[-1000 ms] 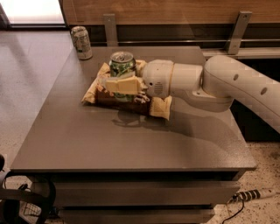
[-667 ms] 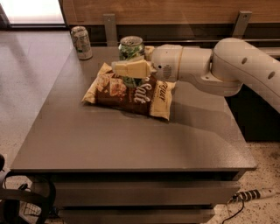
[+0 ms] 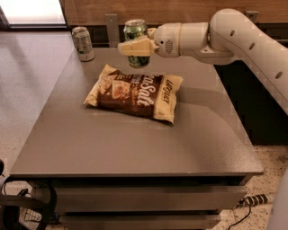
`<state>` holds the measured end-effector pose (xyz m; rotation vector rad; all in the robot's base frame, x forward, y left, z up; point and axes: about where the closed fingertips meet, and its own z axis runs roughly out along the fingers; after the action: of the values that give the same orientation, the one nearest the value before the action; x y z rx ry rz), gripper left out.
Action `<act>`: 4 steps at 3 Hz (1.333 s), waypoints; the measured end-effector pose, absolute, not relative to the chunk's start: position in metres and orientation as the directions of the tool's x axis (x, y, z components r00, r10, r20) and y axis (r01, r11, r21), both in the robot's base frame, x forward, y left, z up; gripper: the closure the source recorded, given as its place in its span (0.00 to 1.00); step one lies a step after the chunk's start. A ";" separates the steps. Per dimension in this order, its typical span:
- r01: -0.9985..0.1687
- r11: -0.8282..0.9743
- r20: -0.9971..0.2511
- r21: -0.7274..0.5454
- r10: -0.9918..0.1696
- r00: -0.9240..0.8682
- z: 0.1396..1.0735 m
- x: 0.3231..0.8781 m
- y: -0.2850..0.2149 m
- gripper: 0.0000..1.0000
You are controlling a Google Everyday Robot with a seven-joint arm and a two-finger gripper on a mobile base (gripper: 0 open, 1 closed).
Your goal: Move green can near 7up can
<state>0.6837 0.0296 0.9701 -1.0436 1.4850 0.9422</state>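
My hand (image 3: 133,48) pinches the round green can (image 3: 136,30) up off the flat grey bench (image 3: 135,152), behind the crinkly bag (image 3: 135,92). The pale 7up can (image 3: 83,43) stands back-left of the bag.

The single camera looks down at an angle from above the near edge of the surface (image 3: 135,148), facing the far wooden wall (image 3: 180,11), at middle distance. Beyond the chip bag (image 3: 135,92), the end effector (image 3: 135,47) grips the green can (image 3: 135,29).

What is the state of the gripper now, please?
Gripper: closed on the green can, holding it in the air above the far part of the table.
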 end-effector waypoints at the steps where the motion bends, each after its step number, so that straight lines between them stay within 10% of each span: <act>1: -0.959 0.285 -0.985 0.010 -0.161 -0.059 0.960 0.748 0.063 1.00; 4: -0.875 0.483 -0.994 -0.017 -0.099 -0.035 0.968 0.804 0.101 1.00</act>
<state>0.8039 0.1014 0.9682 -0.8943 1.4888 0.7827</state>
